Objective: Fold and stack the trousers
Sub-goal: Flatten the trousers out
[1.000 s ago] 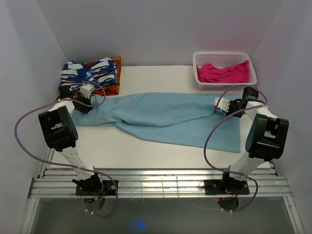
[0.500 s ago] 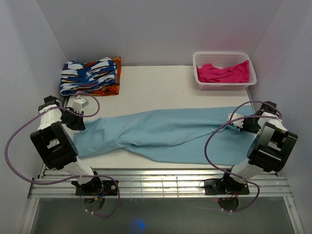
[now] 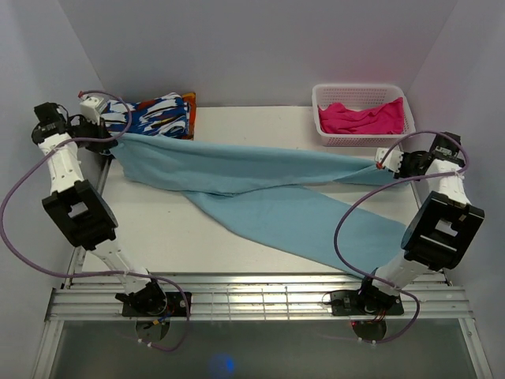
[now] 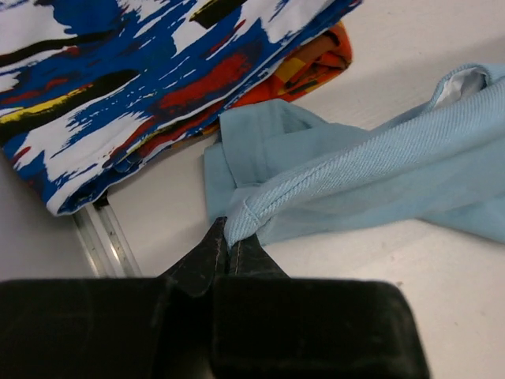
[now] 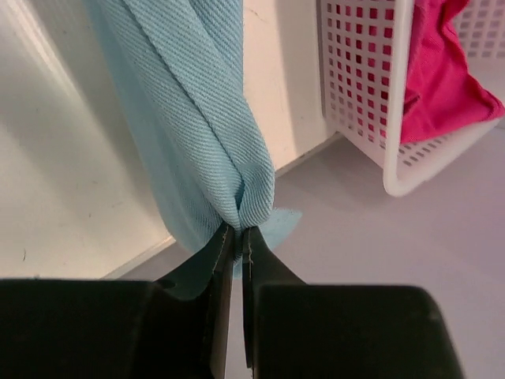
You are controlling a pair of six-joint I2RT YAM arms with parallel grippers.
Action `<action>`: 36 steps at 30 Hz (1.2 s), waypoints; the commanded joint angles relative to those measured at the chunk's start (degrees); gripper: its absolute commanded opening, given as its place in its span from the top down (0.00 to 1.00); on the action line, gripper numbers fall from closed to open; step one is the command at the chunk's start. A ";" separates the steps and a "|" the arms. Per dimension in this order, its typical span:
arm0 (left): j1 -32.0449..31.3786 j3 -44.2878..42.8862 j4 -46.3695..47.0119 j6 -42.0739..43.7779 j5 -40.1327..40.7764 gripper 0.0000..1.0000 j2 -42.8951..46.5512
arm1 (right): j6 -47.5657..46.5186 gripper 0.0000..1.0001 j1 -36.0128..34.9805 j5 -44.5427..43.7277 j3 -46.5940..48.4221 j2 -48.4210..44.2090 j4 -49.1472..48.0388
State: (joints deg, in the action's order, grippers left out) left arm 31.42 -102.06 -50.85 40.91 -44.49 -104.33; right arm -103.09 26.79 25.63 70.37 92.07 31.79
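Note:
The light-blue trousers (image 3: 252,178) are stretched across the table between my two arms, one long part sagging toward the front right. My left gripper (image 3: 109,142) is up at the far left, shut on one end of the trousers (image 4: 331,185), whose hem is pinched between the fingertips (image 4: 213,249). At the far right my right gripper (image 3: 384,164) is shut on the other end, the bunched trousers (image 5: 197,118) hanging from its jaws. Both ends are lifted off the table.
A folded blue-white-orange patterned cloth (image 3: 150,120) lies at the back left, right beside my left gripper. A white basket (image 3: 325,126) holding a pink garment (image 3: 363,118) stands at the back right, just behind my right gripper. White walls close in on both sides.
Both arms have swung outward and toward the back, lifting the trousers' ends. The cloth went from lying slack on the table to hanging stretched between the grippers.

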 commanded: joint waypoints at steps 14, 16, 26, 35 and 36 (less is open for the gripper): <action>-7.87 -10.97 19.74 -17.00 18.63 0.16 -19.16 | 20.90 0.07 -5.34 -22.29 7.12 10.24 -5.29; -6.82 -8.70 17.56 -16.65 20.58 0.02 -16.01 | 21.96 0.08 -4.99 -20.46 10.21 7.79 1.48; 2.15 12.91 -2.85 12.86 5.30 0.02 -1.67 | 17.66 0.02 -11.13 -13.67 -1.70 -5.14 28.68; 1.63 32.44 17.16 18.44 5.21 0.02 -0.34 | 23.01 0.00 -23.34 -16.66 -18.32 -7.44 22.97; 1.54 33.15 21.19 17.64 4.42 0.02 -0.43 | 23.37 0.00 -23.97 -17.01 -18.60 -7.17 22.70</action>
State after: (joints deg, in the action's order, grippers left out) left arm 32.75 -70.06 -41.45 56.66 -35.68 -106.45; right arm -82.02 4.97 9.47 52.29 85.56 55.68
